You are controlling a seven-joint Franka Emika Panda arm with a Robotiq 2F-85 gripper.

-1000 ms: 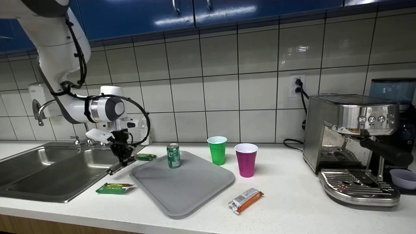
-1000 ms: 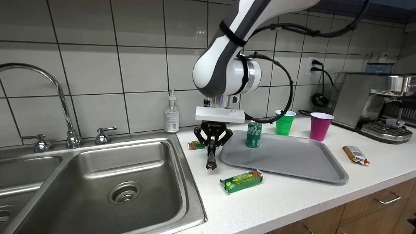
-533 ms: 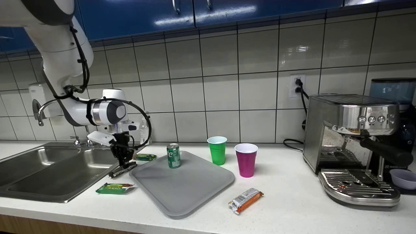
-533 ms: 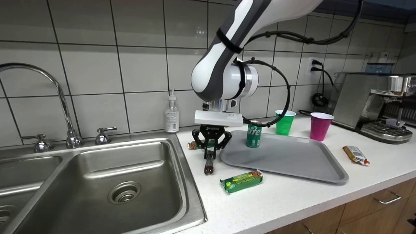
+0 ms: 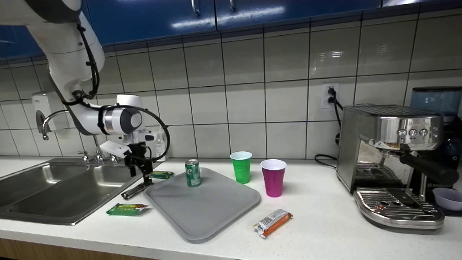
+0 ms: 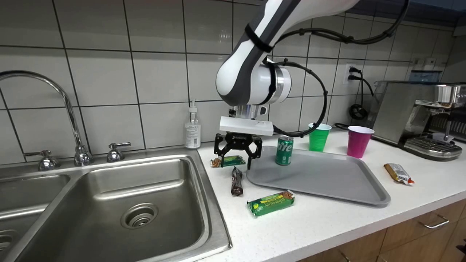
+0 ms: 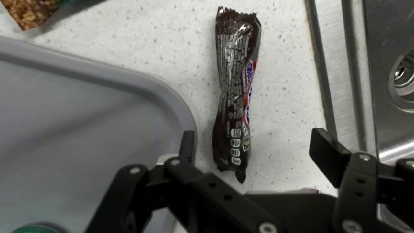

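Two black fingers [image 7: 328, 155] of the gripper [image 7: 255, 147] stand wide apart in the lower part of the wrist view, with nothing pinched between them. At the centre of this frame, a long, shiny, dark brown wrapped chocolate bar [image 7: 234, 97] lies on the white speckled tabletop [image 7: 284, 97]. The flat grey plastic tray [image 7: 81, 97] is to its left and the stainless steel sink [image 7: 336, 64] to its right; the bar touches neither. I judge it to be light and rather firm, but easy to dent, and its smooth film may be slippery. It would be good to take hold across the middle, on the two long sides, not at the thin crimped ends.

In an exterior view, the bar lies below the centre, under the spread gripper; a green wrapped snack bar [image 6: 271, 203] is to its lower right, and a green metal can [image 6: 284, 152] stands on the tray, to its upper right.

In an exterior view, the bar appears left of the centre, just beside the tray, while a green plastic cup [image 5: 242, 169] stands slightly right of the middle. There the gripper overlaps the far end of the bar, so from that view I cannot tell whether they touch.
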